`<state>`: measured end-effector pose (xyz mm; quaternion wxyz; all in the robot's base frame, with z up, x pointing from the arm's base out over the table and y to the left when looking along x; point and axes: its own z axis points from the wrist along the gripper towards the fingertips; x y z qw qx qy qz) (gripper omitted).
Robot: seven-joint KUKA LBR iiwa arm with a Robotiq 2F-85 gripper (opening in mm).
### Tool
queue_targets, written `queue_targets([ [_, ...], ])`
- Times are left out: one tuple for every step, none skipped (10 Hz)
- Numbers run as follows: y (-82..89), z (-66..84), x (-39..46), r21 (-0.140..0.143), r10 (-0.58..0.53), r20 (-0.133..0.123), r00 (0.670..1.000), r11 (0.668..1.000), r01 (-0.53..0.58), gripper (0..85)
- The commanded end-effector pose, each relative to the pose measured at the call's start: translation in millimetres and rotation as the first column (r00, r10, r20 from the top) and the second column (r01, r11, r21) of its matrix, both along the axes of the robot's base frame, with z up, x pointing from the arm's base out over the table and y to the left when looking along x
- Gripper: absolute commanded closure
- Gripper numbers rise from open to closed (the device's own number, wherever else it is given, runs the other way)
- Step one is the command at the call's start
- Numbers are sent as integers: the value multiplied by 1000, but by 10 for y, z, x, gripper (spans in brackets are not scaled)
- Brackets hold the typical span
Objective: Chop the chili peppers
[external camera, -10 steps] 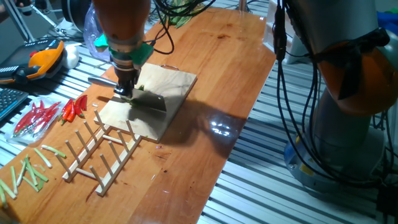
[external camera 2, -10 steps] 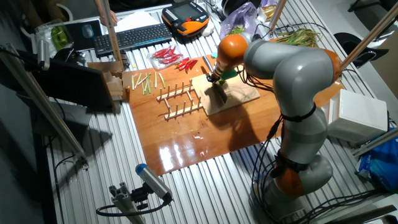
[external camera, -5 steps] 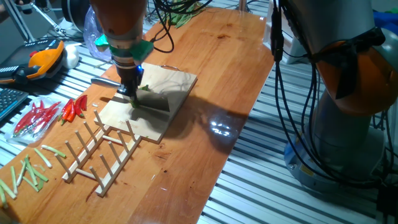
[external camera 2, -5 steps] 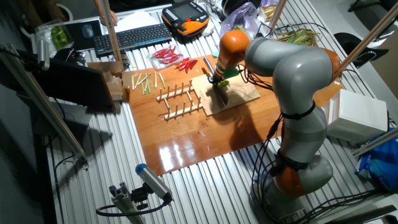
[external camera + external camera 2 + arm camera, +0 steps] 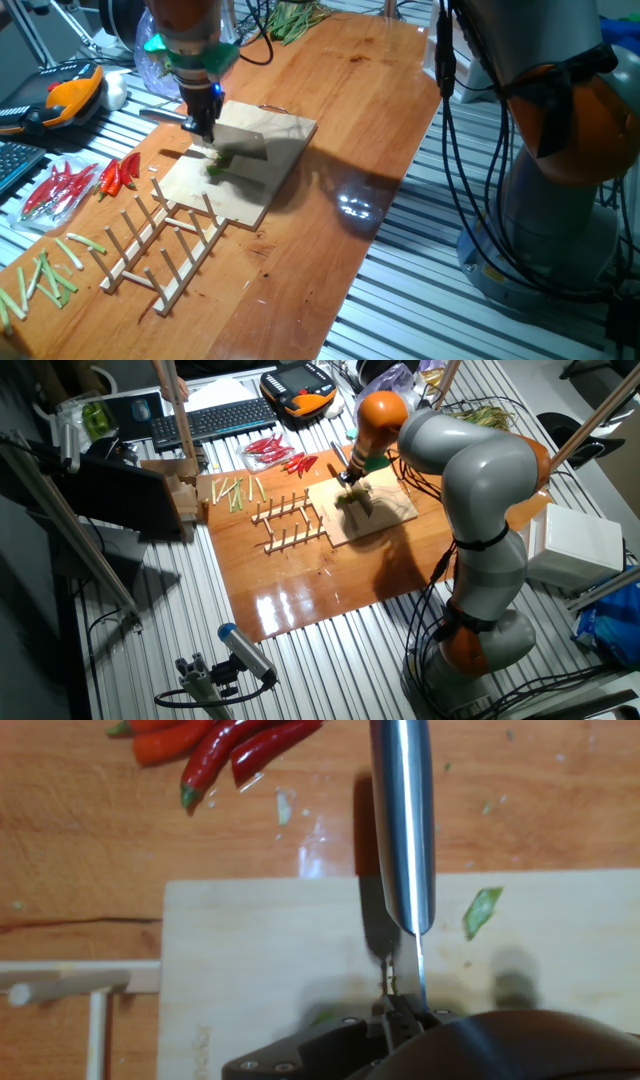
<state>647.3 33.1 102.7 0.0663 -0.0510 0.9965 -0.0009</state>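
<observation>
One fixed view: gripper (image 5: 203, 122) clenched on knife (image 5: 238, 144), blade lifted off cutting board (image 5: 240, 160); a green chili piece lies under it. Mid-chop; next: bring blade down on the chili.

Other fixed view: blade sat lower earlier.

Hand view: green bit (image 5: 481, 912) beside blade.

A robotics lab: slatted aluminium bench (image 5: 300, 660), keyboard (image 5: 210, 420), teach pendant (image 5: 300, 382) (orange-trimmed), loose cables (image 5: 470, 150) beside the arm's base.

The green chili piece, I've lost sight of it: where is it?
In one fixed view the green chili piece lies on the wooden board, near its left edge, just below the knife blade.
</observation>
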Motion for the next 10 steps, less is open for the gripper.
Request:
queue_targets([
  [-34,8,18,3,4,-2,1000,1000,-4,850],
  [-28,-19,23,3,2,4,1000,1000,-2,850],
  [1,-70,12,10,-5,12,1000,1000,5,850],
  [22,-114,1,16,-12,16,1000,1000,11,850],
  [25,-153,0,22,-12,19,1000,1000,11,850],
  [18,-188,3,28,-10,22,1000,1000,10,850],
  [16,-222,-6,31,-11,27,1000,999,10,850],
  [28,-248,-25,33,-12,30,999,999,11,850],
  [48,-280,-50,35,-19,34,999,999,17,850],
  [71,-311,-81,38,-23,39,999,999,22,850],
])
